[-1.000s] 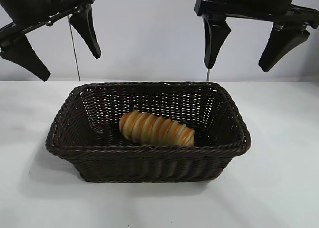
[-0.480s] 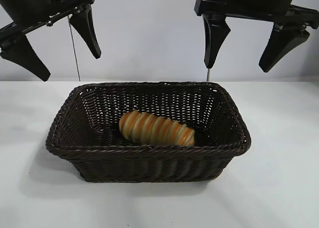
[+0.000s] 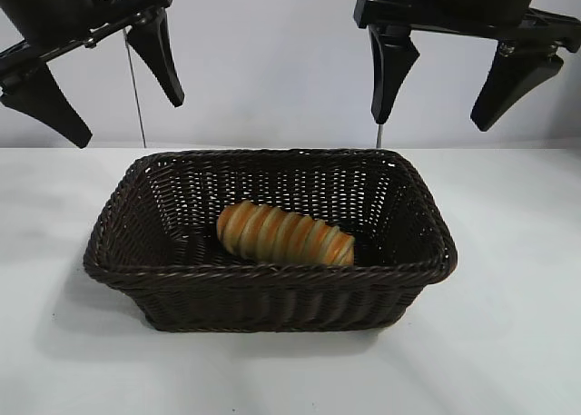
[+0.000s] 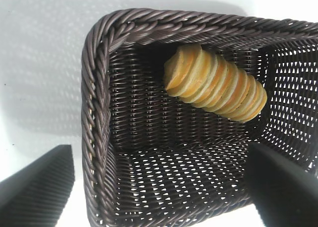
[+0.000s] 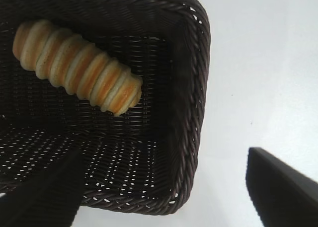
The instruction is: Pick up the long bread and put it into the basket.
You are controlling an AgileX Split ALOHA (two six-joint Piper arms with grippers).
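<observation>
The long bread (image 3: 285, 234), golden-yellow with orange-brown ridges, lies on the floor of the dark brown wicker basket (image 3: 272, 271), near its back wall. It also shows in the left wrist view (image 4: 214, 83) and the right wrist view (image 5: 77, 66). My left gripper (image 3: 123, 111) hangs open and empty high above the basket's back left corner. My right gripper (image 3: 434, 120) hangs open and empty high above the basket's back right corner. The basket shows in the left wrist view (image 4: 97, 113) and the right wrist view (image 5: 196, 88).
The basket stands in the middle of a white table (image 3: 508, 324). A thin vertical pole (image 3: 134, 88) stands behind the left side, against a pale wall.
</observation>
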